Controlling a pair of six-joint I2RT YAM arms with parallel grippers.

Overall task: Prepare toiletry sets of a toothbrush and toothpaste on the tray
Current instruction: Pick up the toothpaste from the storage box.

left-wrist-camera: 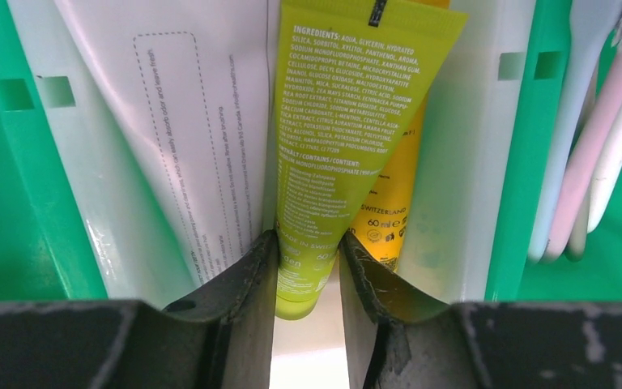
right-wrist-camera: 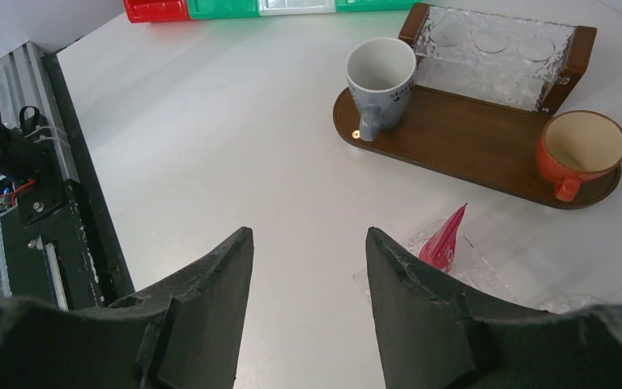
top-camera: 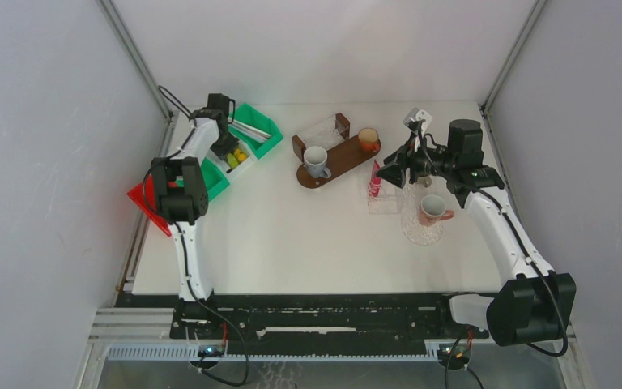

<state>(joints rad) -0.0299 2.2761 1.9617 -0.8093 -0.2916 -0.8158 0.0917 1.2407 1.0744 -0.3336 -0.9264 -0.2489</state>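
Left hand (left-wrist-camera: 308, 243) is down in the white bin (left-wrist-camera: 470, 162), fingers right against both sides of the green-yellow tube (left-wrist-camera: 340, 121). Can't tell if it's actually gripped. Toothbrushes (left-wrist-camera: 591, 162) lie in the green bin (left-wrist-camera: 534, 162) next door. The wooden tray (right-wrist-camera: 470, 146) carries a grey mug (right-wrist-camera: 381, 81) and an orange cup (right-wrist-camera: 579, 150). Right hand (right-wrist-camera: 308, 251) hangs over the desk (right-wrist-camera: 235, 121), jaws apart, holding nothing.

Glossy lime-green plastic tube (left-wrist-camera: 332, 146) in a smooth white plastic bin (left-wrist-camera: 470, 162); satin-finished dark-brown wooden tray (right-wrist-camera: 470, 150); glazed grey ceramic mug (right-wrist-camera: 375, 101); glazed orange ceramic cup (right-wrist-camera: 579, 150); dimpled clear holder (right-wrist-camera: 494, 57); matt white tabletop (right-wrist-camera: 235, 146).
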